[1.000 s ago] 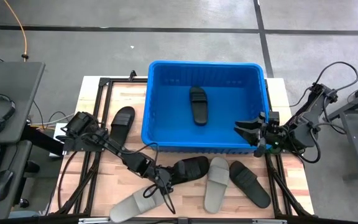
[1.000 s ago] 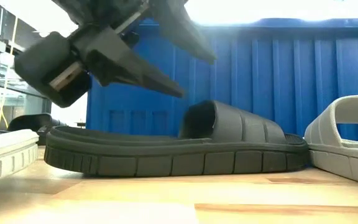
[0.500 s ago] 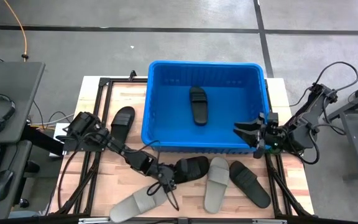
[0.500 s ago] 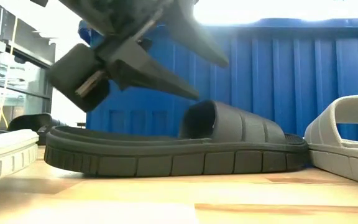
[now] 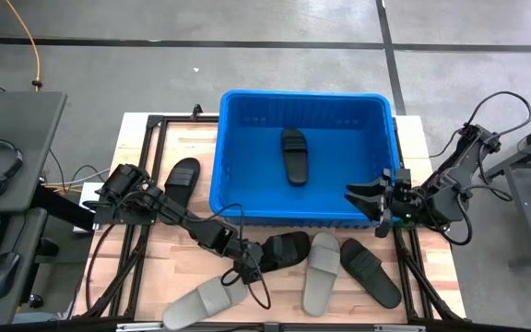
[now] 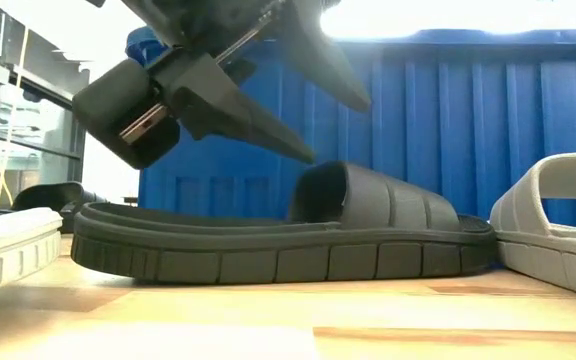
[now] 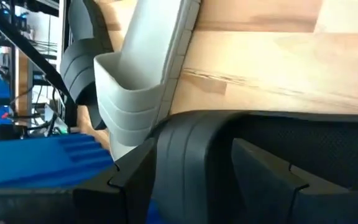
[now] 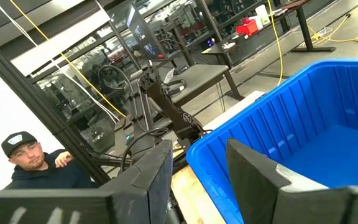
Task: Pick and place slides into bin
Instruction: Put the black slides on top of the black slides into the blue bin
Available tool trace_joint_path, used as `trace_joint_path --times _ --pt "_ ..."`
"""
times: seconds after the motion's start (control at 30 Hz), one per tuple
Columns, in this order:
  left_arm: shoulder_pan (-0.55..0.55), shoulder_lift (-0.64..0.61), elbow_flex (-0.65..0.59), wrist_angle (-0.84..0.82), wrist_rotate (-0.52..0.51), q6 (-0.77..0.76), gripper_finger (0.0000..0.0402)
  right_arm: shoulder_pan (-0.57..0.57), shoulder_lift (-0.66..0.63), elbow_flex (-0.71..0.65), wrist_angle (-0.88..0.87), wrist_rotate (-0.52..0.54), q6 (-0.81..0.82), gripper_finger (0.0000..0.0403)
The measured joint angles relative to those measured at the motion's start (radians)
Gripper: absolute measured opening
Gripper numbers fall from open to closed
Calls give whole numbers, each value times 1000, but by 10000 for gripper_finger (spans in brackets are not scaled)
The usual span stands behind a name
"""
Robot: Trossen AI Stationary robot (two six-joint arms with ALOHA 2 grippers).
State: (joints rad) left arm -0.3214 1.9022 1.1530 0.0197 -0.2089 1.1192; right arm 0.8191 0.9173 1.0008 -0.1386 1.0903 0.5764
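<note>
The blue bin (image 5: 238, 198) stands at the table's far middle, with one black slide (image 5: 293, 155) flat on its floor. On the table near it lie another black slide (image 5: 286, 249), two grey ones (image 5: 321, 272) (image 5: 201, 300) and two more black ones (image 5: 371, 273) (image 5: 182, 177), all on their soles. My left gripper (image 6: 340, 132) is open, slanting down over the heel end of the middle black slide (image 6: 268, 250). One finger is above the strap (image 6: 378, 200) and the other is at the strap's heel-side edge. My right gripper (image 5: 362, 196) is open over the bin's near right corner. My left gripper's lower fingertip (image 6: 308, 156) is right at the heel-side edge of the black slide's strap (image 7: 191, 155). I cannot tell whether it touches the strap. The slide lies flat on the table.
A grey slide's edge (image 6: 553, 230) is close on one side of the black slide in the low view, another (image 6: 8, 250) on the other. The bin's near wall (image 6: 448, 140) rises just behind. A person (image 8: 23, 163) sits beyond the table.
My left gripper has moved only slightly toward the table's right edge, along the black slide. Its fingers have stayed open. The slides have not moved.
</note>
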Motion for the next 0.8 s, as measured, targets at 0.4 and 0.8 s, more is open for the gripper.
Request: trace_joint_path --times 0.4,0.8 --pt "1 102 93 -16 -114 28 198 0 0 0 0 -1 -8 139" --pt "1 146 172 -65 -103 -1 148 0 0 0 1 -28 -1 139"
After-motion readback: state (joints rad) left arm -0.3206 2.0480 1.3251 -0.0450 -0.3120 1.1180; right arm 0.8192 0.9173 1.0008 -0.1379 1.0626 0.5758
